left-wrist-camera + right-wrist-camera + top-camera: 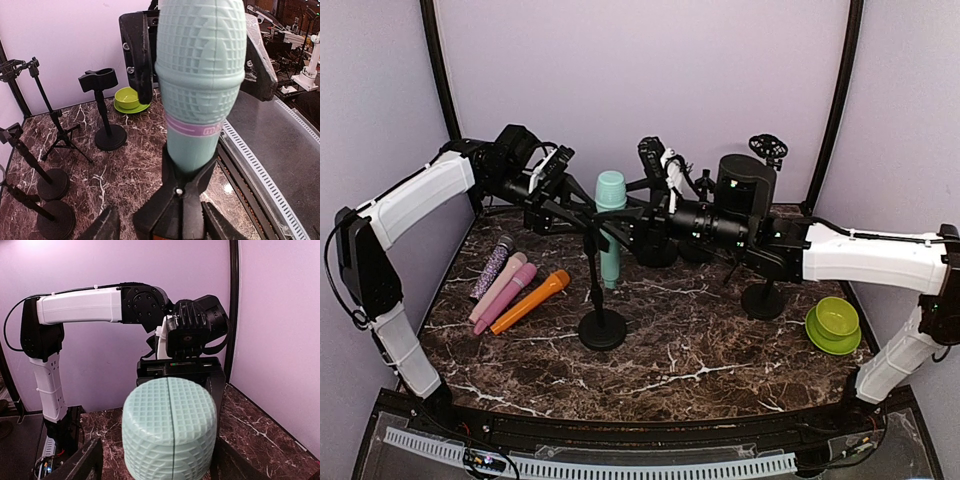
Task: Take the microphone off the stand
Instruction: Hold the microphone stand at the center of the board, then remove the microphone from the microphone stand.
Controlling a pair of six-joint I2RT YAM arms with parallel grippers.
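Observation:
A mint-green microphone (610, 225) stands upright in the black clip (182, 200) of a round-based stand (602, 328) at mid table. My left gripper (578, 218) reaches in from the left. In the left wrist view its jaws (160, 222) are open on either side of the clip below the microphone (200, 85). My right gripper (630, 225) comes from the right. Its open fingers flank the microphone's gridded head (170, 430), with a gap on the left side.
Four loose microphones lie at the left: glittery purple (492, 266), pale pink, deeper pink (505, 290) and orange (530, 301). A green bowl on a green plate (833, 322) sits at the right. Several empty black stands (763, 300) crowd the back and right.

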